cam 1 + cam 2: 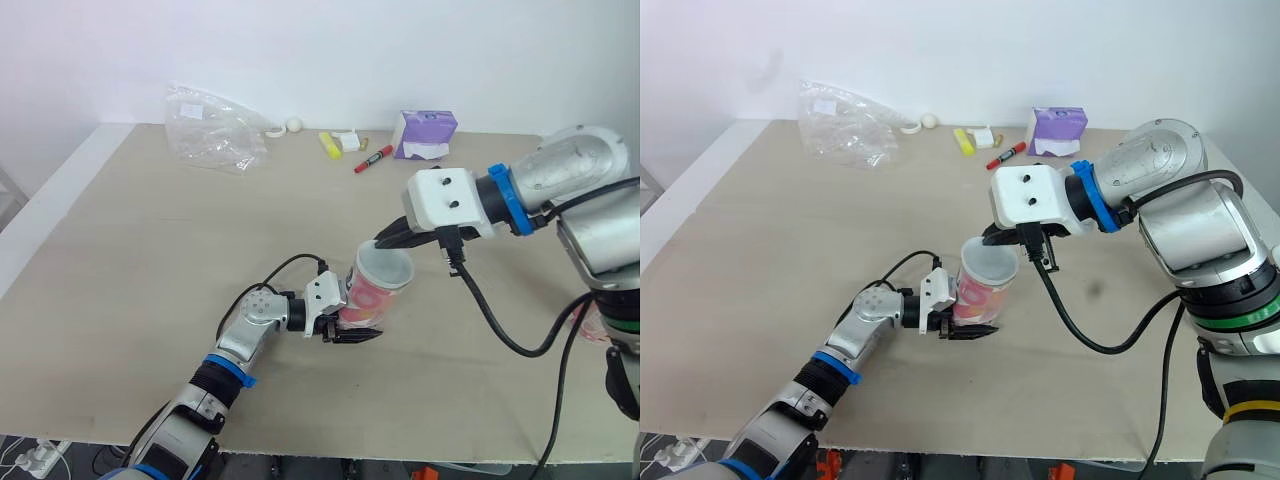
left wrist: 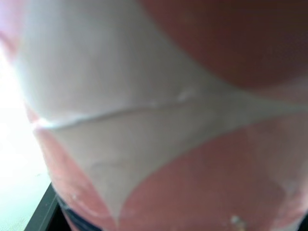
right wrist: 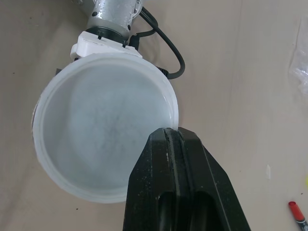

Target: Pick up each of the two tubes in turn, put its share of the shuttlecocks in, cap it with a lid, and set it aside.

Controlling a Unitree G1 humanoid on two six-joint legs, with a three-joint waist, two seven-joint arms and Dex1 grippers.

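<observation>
Over the middle front of the tan table (image 1: 150, 250), our left gripper (image 1: 352, 330) clamps its jaws around the pink-patterned tube (image 1: 365, 300), held nearly upright, while our right gripper (image 1: 385, 240) pinches its jaws tight on the rim of the white lid (image 1: 385, 268) atop it.

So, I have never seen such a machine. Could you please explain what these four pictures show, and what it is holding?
This is a humanoid robot with two arms, each ending in a gripper with two black fingers. Two pictures come from a camera on its head, looking down at the table. The other two come from cameras on its wrists. The left gripper holds a pink-and-white tube. The right gripper pinches the rim of a translucent lid that sits on the tube's top. Near the table's far edge lie a plastic bag, a purple box and a red marker.
</observation>
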